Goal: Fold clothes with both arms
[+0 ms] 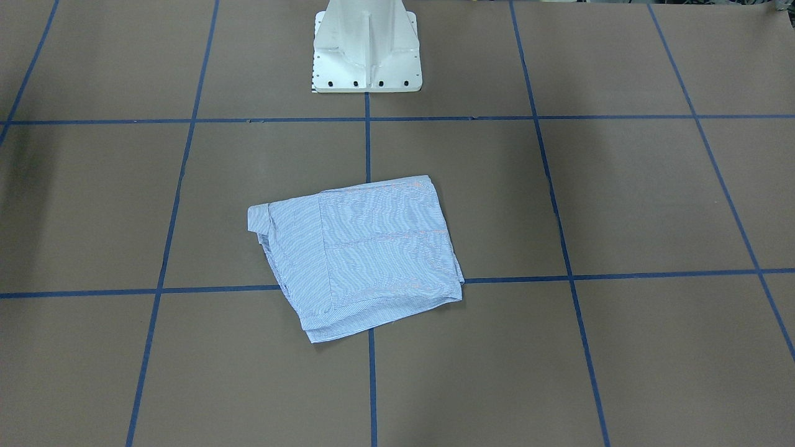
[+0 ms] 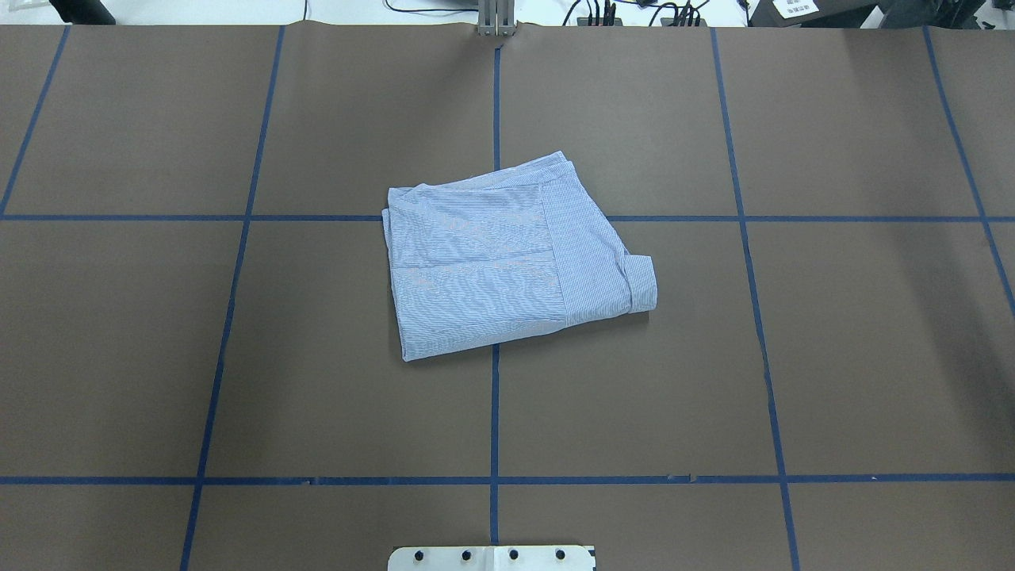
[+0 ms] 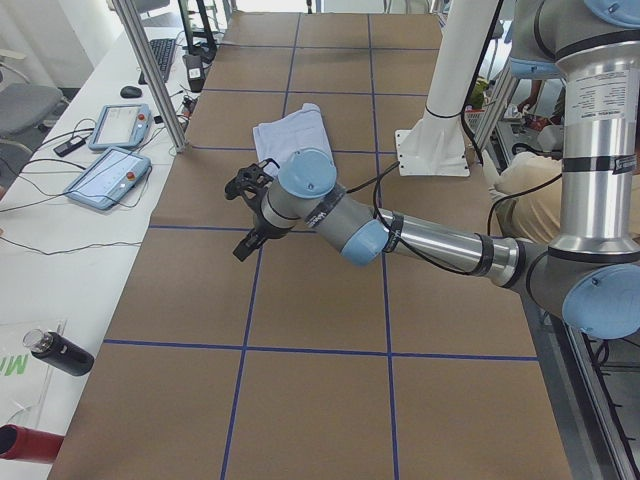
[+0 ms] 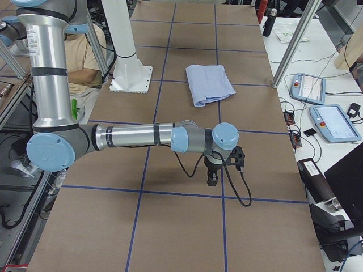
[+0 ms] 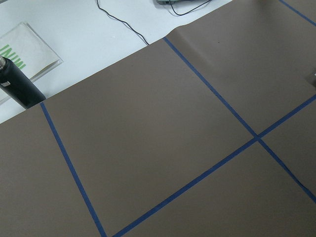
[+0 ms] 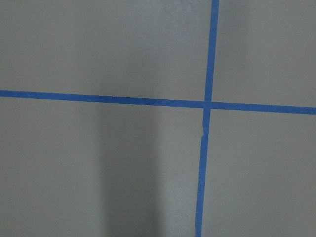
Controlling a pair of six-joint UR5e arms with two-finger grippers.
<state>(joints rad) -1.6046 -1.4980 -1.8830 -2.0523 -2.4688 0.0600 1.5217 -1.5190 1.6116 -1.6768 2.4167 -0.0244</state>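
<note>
Left end effector (image 3: 250, 215) and right end effector (image 4: 212, 178), both open, hang well apart from the folded shirt (image 2: 507, 270) centred on the bench (image 2: 793, 357); I'd keep both clear lest it skew.

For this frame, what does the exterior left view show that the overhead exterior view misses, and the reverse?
Only exterior left: the left arm stretched over the table, its tool apart from the shirt, open; two teach pendants and a black bottle on the side bench. Only overhead: the shirt's whole outline, a compact folded rectangle with a rolled end at its right, and cables past the far edge. Both: the folded shirt, the brown table, its blue tape grid, the white pedestal base.
</note>
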